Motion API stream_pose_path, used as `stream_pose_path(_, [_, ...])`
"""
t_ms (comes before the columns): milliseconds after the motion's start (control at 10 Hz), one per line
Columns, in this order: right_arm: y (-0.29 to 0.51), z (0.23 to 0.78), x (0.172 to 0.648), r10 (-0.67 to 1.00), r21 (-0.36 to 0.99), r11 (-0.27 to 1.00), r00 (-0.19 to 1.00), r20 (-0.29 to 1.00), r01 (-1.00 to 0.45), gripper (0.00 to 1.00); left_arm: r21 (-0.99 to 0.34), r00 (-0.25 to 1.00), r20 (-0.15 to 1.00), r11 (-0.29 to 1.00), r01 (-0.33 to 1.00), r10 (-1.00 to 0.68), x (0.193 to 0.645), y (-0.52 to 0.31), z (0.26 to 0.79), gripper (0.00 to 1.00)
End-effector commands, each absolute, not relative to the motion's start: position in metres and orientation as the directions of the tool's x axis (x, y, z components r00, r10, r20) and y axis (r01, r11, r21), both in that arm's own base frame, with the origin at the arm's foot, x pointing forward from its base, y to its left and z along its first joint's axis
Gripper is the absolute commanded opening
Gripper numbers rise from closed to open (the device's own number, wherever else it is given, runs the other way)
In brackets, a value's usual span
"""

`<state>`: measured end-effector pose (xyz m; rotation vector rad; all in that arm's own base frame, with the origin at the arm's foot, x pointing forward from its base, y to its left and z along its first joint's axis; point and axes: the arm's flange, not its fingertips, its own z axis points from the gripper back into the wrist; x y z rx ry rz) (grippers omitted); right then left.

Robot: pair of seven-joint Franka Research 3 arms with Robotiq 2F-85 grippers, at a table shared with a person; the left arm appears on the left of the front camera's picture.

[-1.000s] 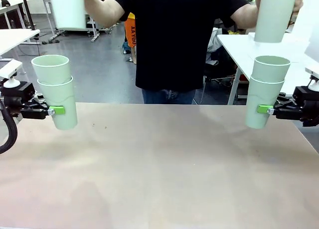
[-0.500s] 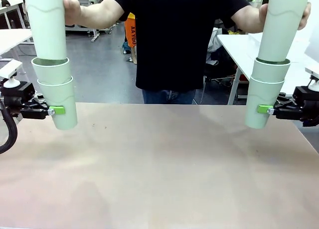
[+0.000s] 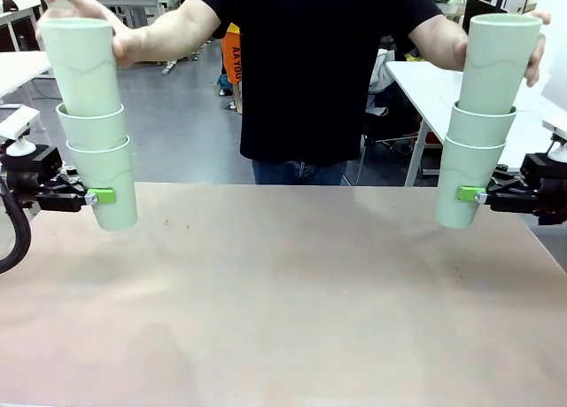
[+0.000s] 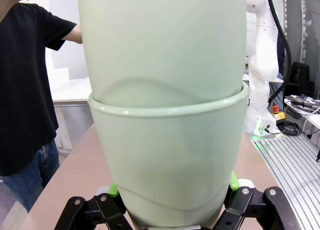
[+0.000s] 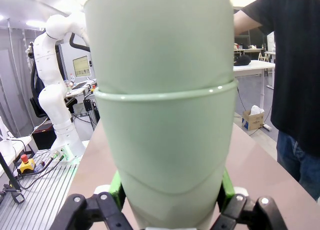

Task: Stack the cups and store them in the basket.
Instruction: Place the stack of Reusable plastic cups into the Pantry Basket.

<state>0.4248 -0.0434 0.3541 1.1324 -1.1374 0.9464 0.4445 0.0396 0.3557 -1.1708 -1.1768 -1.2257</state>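
0.5 s back the person held a third pale mint-green plastic tumbler above each stack; both are now partly inserted. left gripper point(image 3: 99, 196) clenched on the bottom cup of the left stack point(image 3: 102, 172), above the brown table's point(image 3: 283, 301) far left corner. right gripper point(image 3: 469, 194) clenched likewise on the right stack point(image 3: 469, 172), above the far right corner. the person's hands point(image 3: 124, 42) rest on the top cups. judgement: six cups in two threes; seating, merging and the basket remain.

Bare tan counter point(image 3: 283, 292). Person in black T-shirt point(image 3: 310, 70) and blue jeans point(image 3: 297, 170) at far edge. White table point(image 3: 421, 83) behind, grey floor point(image 3: 177, 132), cardboard box point(image 5: 252, 119).
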Motion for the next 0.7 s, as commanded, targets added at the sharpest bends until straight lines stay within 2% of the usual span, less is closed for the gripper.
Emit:
stream_pose_path(0, [-0.0425, 0.3585, 0.4272, 0.014, 0.173, 0.188, 0.179, 0.984, -0.967, 0.86, 0.007, -0.007, 0.999, 0.008, 1.0, -0.043, 0.4439, 0.0397, 0.3581, 0.85])
stream_pose_path(600, [-0.0425, 0.3585, 0.4272, 0.014, 0.173, 0.188, 0.179, 0.984, -0.967, 0.86, 0.007, -0.007, 0.999, 0.008, 1.0, -0.043, 0.4439, 0.0397, 0.3581, 0.85])
